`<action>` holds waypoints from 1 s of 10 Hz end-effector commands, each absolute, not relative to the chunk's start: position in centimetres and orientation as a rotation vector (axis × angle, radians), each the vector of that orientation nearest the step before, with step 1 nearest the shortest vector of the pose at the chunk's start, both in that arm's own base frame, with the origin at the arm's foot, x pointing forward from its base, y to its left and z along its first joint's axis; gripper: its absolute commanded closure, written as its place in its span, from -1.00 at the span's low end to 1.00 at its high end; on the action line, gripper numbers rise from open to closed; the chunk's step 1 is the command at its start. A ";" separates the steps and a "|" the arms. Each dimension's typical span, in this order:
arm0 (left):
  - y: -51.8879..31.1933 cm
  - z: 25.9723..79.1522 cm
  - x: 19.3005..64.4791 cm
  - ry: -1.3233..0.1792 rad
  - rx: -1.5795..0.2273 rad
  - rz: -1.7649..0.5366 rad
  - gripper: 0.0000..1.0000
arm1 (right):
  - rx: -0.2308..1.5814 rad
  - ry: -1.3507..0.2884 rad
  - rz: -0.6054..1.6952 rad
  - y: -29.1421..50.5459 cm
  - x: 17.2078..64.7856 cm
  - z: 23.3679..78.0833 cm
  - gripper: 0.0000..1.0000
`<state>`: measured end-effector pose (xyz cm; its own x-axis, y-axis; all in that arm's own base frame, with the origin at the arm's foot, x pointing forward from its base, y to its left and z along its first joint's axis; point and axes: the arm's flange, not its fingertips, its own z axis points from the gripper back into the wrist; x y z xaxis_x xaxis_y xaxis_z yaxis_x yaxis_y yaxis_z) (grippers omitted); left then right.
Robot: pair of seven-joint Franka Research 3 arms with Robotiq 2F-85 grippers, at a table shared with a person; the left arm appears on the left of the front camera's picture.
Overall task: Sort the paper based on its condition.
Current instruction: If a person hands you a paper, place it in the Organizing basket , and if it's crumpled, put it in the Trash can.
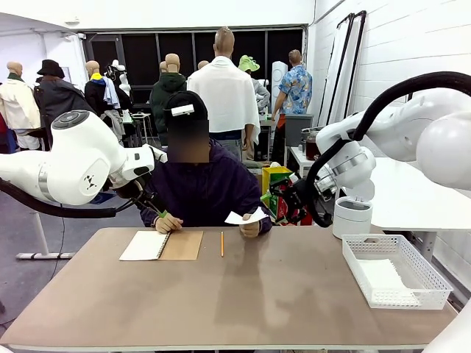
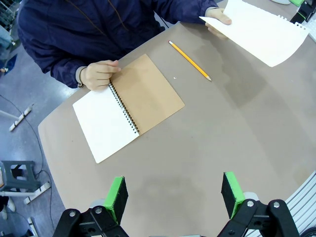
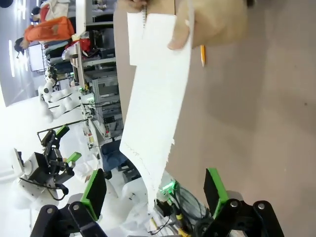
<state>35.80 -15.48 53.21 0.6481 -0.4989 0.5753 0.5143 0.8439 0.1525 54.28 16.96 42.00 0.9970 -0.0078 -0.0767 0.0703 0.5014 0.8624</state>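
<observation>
The person across the table holds up one sheet of paper (image 1: 245,218) in one hand; in the left wrist view this paper (image 2: 261,32) hangs above the far table edge. In the right wrist view the paper (image 3: 157,103) stretches from the hand (image 3: 207,24) toward me, its ragged edge nearest. My right gripper (image 3: 154,190) is open, and I cannot tell whether the sheet reaches between its green pads (image 3: 95,191). My left gripper (image 2: 174,196) hovers open high over the bare table. Another white sheet (image 1: 384,278) lies in the mesh basket (image 1: 434,298).
An open spiral notebook (image 1: 162,245) with a brown cover (image 2: 148,96) lies before the person, whose other hand (image 2: 98,75) rests on it. A yellow pencil (image 1: 221,243) lies beside it. A white cylinder (image 1: 352,218) stands behind the basket.
</observation>
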 end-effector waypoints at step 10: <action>-15.4 53.1 35.9 -0.655 -0.020 -0.578 -1.00 | 1.169 0.262 -0.203 17.9 57.8 39.0 0.23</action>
<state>35.80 -15.48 53.21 0.6481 -0.4989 0.5753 0.5143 0.8439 0.1525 57.11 17.47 38.89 0.9618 -0.0213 -0.2729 0.2583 0.4008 0.8790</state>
